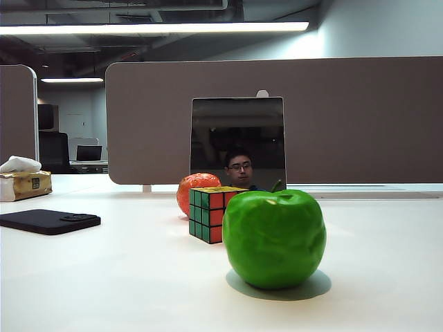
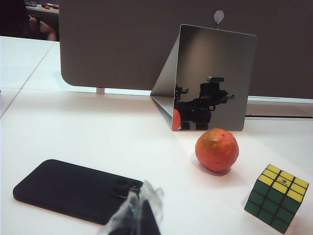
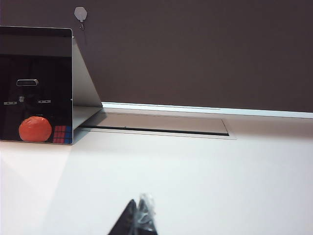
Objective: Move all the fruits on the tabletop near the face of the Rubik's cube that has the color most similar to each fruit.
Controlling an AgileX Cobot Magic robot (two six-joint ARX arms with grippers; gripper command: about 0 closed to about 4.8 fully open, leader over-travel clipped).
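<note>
Left gripper (image 2: 139, 215) is hovering in front of the phone (image 2: 73, 190), fingers closed, empty; right gripper (image 3: 139, 220) likewise clenched, both away from the green apple (image 1: 275, 237), orange fruit (image 2: 217, 150) and Rubik's cube (image 2: 277, 197), seemingly not yet reaching.

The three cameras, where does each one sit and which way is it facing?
Exterior view: low at table height, facing green apple, Rubik's cube, mirror; no arm shows.
Left wrist view: above the table, facing orange fruit, phone; left end effector.
Right wrist view: facing the partition; right end effector.
All three views show the mirror.
</note>
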